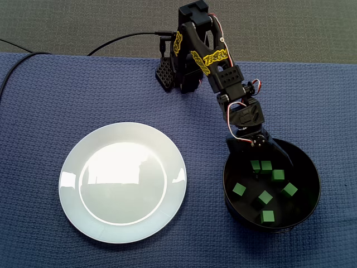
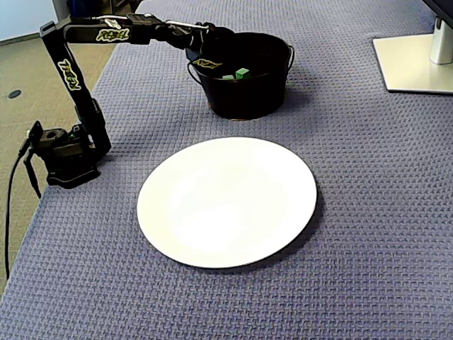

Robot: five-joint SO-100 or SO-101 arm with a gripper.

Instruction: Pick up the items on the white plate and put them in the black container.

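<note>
Hand [image 1: 261, 158] at black container's [image 1: 310, 174] eleven o'clock rim, apparently spread apart above green cubes [image 1: 265, 197]; white plate [image 1: 122, 181] at its nine o'clock.

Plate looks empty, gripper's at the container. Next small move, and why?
Probably lift the gripper straight up clear of the black container and retreat: the white plate is bare and the green cubes lie in the container. The jaws are open.
</note>
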